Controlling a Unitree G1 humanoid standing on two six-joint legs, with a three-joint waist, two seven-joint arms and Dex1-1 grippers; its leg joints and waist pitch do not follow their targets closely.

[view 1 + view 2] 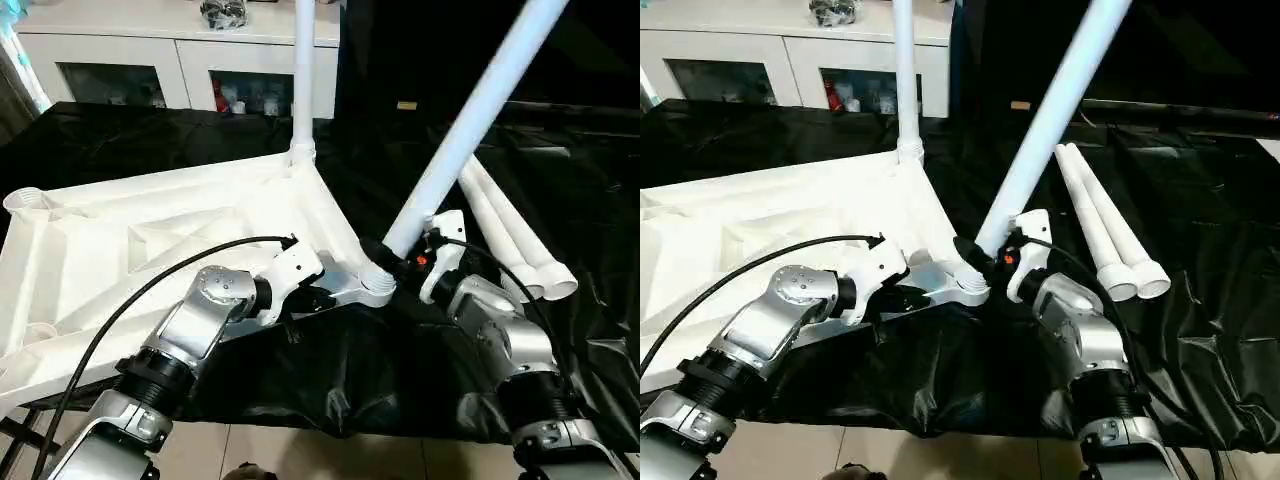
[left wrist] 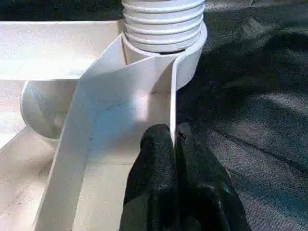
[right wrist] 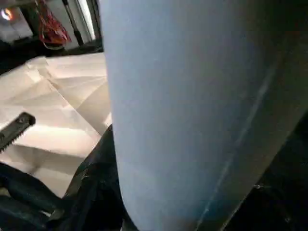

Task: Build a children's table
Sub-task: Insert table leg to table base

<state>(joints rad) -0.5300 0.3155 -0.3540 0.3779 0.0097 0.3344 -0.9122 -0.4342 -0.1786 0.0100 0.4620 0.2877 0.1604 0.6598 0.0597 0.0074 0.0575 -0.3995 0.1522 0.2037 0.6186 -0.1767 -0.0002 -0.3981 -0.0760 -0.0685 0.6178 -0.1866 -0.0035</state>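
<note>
**Second leg at the near corner socket, not yet upright**

The table top [image 1: 150, 250] lies underside up on the black-covered bench [image 1: 560, 190]. 1 leg [image 1: 303, 80] stands fitted in the far corner. My left pincer [image 2: 174, 144] is clenched on the top's thin rim beside the near corner socket [image 1: 378, 287], steadying it. My right pincer [image 1: 400, 262] grasps the second leg [image 1: 470, 130] low down; its ribbed end sits at the socket, the tube tilted. 2 spare legs [image 1: 520, 250] lie on the bench just beside my right arm.

Judgement: next, bring the leg upright and seat it fully while the left holds firm.

No brand, label or writing is legible.
</note>
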